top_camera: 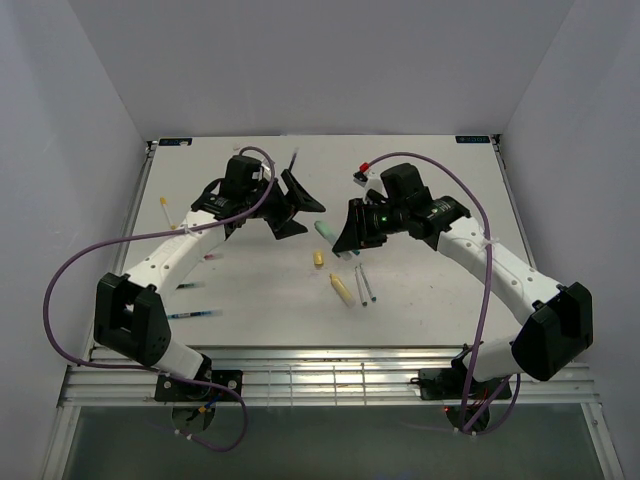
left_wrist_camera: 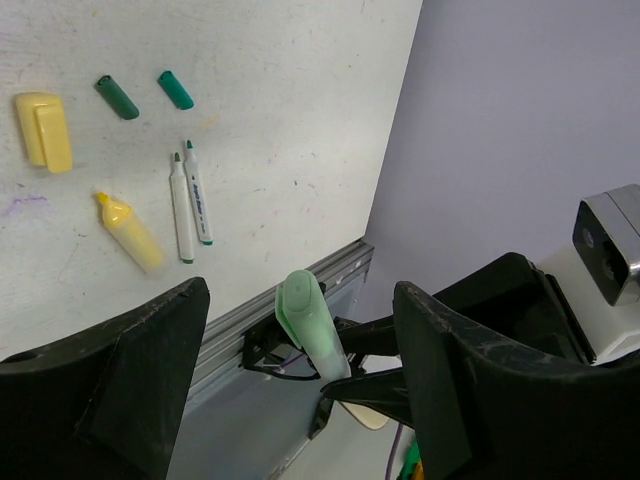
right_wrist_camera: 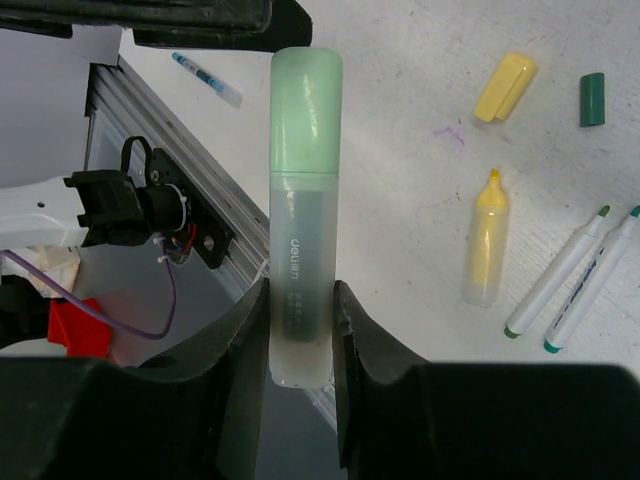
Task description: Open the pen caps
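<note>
Partly done. Right claw [right_wrist_camera: 300,300] clamps the green highlighter [right_wrist_camera: 300,230] in mid-air, with the pale green cap [right_wrist_camera: 306,110] on it, aimed at the left claw [left_wrist_camera: 300,290], which gapes wide and empty. On the table [right_wrist_camera: 400,60] below the highlighter: yellow cap [right_wrist_camera: 505,86] off its yellow barrel [right_wrist_camera: 486,240], teal caps [left_wrist_camera: 117,97] off two pens [right_wrist_camera: 558,270]. Blue pen [right_wrist_camera: 205,78] left of the highlighter looks untouched, cap unclear. Nothing seems to block the pull.
</note>
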`<move>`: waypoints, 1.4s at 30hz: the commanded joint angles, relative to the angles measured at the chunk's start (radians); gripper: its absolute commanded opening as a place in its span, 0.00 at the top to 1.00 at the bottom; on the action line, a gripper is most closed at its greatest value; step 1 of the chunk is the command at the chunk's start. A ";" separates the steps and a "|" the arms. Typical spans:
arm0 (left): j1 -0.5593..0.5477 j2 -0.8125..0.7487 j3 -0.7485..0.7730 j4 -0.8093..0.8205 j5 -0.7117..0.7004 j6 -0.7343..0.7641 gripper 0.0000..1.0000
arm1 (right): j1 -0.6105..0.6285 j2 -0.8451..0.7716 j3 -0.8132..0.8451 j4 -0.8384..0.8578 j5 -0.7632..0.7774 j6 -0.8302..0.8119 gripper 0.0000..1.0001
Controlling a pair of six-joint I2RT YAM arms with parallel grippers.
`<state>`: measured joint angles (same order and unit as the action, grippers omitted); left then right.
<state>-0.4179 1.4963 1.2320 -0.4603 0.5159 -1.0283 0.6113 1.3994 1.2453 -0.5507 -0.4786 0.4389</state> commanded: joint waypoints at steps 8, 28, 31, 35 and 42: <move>-0.024 0.012 -0.012 0.037 0.084 -0.079 0.21 | 0.018 0.007 0.028 0.110 -0.034 0.027 0.92; -0.027 0.064 0.009 0.014 0.115 -0.053 0.97 | 0.031 0.125 0.114 0.103 -0.074 -0.029 0.55; -0.025 0.082 0.033 0.009 0.119 -0.044 1.00 | 0.036 0.157 0.121 0.101 -0.087 -0.035 0.59; -0.010 0.100 0.057 0.006 0.116 -0.044 1.00 | 0.047 0.176 0.108 0.094 -0.097 -0.049 0.64; -0.004 0.120 0.084 0.017 0.128 -0.062 1.00 | 0.056 0.205 0.086 0.094 -0.091 -0.071 0.62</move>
<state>-0.4274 1.6329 1.2640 -0.4873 0.6201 -1.0683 0.6411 1.5791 1.3148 -0.4664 -0.5240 0.3962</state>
